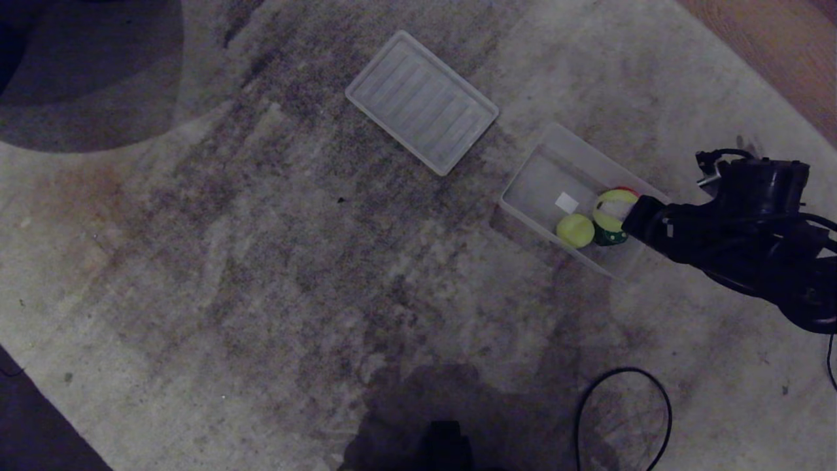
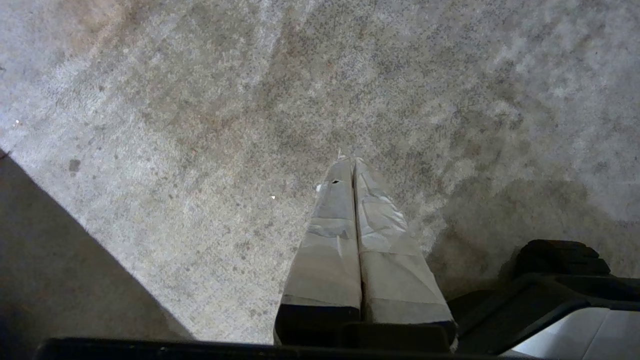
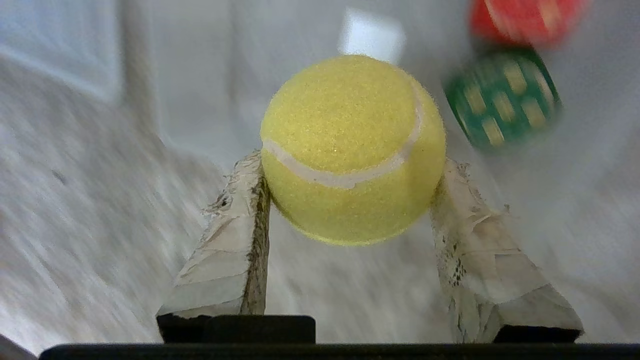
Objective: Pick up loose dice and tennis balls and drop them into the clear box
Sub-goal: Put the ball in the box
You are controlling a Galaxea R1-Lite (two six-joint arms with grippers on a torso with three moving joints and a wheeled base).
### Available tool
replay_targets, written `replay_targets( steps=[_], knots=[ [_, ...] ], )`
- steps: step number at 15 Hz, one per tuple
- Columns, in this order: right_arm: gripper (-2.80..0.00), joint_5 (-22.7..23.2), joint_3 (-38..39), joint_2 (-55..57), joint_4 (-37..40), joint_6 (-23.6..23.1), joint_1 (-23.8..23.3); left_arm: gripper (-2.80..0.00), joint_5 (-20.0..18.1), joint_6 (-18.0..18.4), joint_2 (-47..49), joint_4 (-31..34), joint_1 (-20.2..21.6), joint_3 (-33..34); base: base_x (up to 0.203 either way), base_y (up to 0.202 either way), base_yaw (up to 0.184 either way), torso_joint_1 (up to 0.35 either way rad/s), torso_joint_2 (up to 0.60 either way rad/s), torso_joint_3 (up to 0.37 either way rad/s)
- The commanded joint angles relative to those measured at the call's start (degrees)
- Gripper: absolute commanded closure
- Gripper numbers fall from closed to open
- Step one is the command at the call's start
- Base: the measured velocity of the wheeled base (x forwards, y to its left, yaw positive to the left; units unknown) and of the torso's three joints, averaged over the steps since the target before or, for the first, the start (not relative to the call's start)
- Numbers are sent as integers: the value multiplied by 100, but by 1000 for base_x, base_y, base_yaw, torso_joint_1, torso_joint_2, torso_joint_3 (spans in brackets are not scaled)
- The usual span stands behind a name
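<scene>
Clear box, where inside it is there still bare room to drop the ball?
The clear box's end toward the lid is bare floor, up to the white label. The other end is crowded: a loose tennis ball, the green die, and the right gripper holding its ball.

Carpet [image 1: 261, 261]: clear box [image 1: 523, 186], lid [image 1: 422, 103], cable [image 1: 624, 418].

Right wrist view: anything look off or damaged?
The tape wrapping on the right gripper's fingers is frayed and peeling at the edges, with dark specks. Otherwise the tennis ball sits squarely between them, above the clear box.
</scene>
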Motion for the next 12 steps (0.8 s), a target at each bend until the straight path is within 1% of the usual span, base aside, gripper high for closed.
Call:
replay_targets(
  steps=[1, 2, 5, 7, 9, 10, 11, 12],
  knots=[
    [0, 9, -227, 426, -443, 75, 1, 0, 5, -2, 9, -2, 0, 9, 0, 0, 0, 0, 0, 0],
    [0, 6, -270, 651, -748, 86, 3, 0, 5, -2, 9, 6, 0, 9, 0, 0, 0, 0, 0, 0],
    [0, -4, -395, 1353, -2147, 86, -34, 0, 5, -2, 9, -2, 0, 9, 0, 0, 0, 0, 0, 0],
    [0, -16, -639, 1737, -2540, 62, -120, 0, 5, -2, 9, -2, 0, 9, 0, 0, 0, 0, 0, 0],
    [0, -14, -709, 1787, -2614, 57, -222, 0, 5, -2, 9, 6, 0, 9, 0, 0, 0, 0, 0, 0],
    [-149, -5, -717, 1786, -2607, 55, -224, 0, 5, -2, 9, -2, 0, 9, 0, 0, 0, 0, 0, 0],
    [-280, 2, -707, 1786, -2588, 55, -224, 0, 5, -2, 9, -2, 0, 9, 0, 0, 0, 0, 0, 0],
    [-280, -5, -646, 1756, -2601, 44, -220, 0, 5, -2, 9, -2, 0, 9, 0, 0, 0, 0, 0, 0]
  ],
)
